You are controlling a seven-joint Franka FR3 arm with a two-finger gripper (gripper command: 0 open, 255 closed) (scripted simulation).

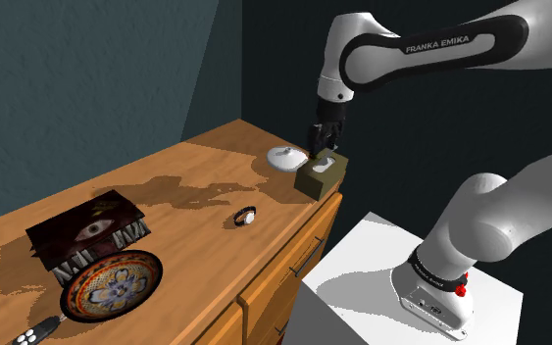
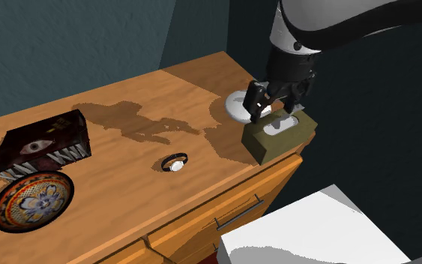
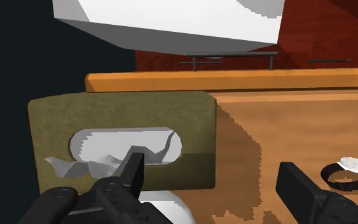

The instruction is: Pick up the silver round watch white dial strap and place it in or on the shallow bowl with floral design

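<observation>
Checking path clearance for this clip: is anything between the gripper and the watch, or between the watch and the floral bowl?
Nothing visible. The open gripper hovers over the tissue box; bare dresser top runs from there to the watch and on to the floral bowl. The dark eye-patterned box sits beside the bowl, off that line.

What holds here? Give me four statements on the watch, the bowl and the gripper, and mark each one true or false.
1. The watch lies on the wooden top, apart from the gripper. True.
2. The gripper is shut on the watch. False: its fingers stand apart, above the tissue box.
3. The watch is in the bowl. False: nothing lies in the bowl.
4. The bowl sits beside the dark box. True.
</observation>
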